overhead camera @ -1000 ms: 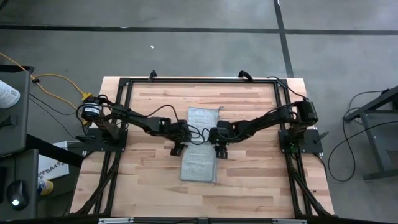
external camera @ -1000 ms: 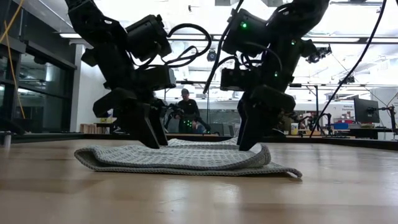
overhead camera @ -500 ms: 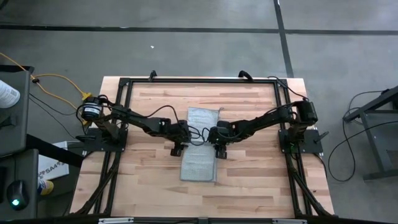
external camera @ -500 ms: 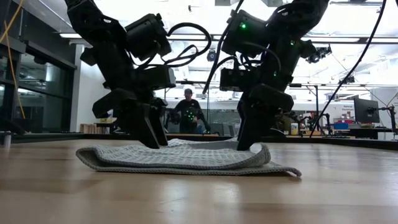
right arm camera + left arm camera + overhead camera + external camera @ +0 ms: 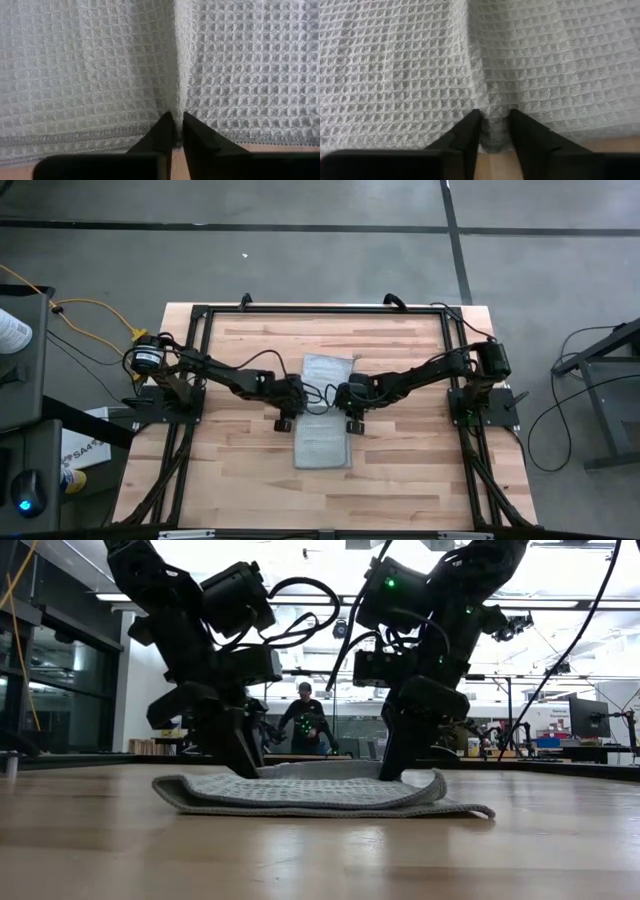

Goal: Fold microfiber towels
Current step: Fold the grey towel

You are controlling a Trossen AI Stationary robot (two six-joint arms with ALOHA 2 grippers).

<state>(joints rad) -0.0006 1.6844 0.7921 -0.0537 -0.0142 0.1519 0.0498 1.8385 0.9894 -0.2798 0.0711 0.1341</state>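
Tabletop (image 5: 400,470) bare around towel (image 5: 322,442) | both grippers pinch side edges

Both arms reach inward from their side mounts and bend down toward each other. The left gripper (image 5: 285,423) points downward, its fingers (image 5: 465,134) pinched on a ridge of the towel (image 5: 324,412). The right gripper (image 5: 353,425), close beside it (mirrored pose), is pinched tight on another ridge, fingers (image 5: 161,131) nearly meeting.

Grey concrete floor (image 5: 300,260) crossed by dark seam lines. Wooden worktop (image 5: 400,470) on black frame. Beyond: glazed partition (image 5: 60,690), bright ceiling lights, a person (image 5: 303,720), a monitor (image 5: 587,718).
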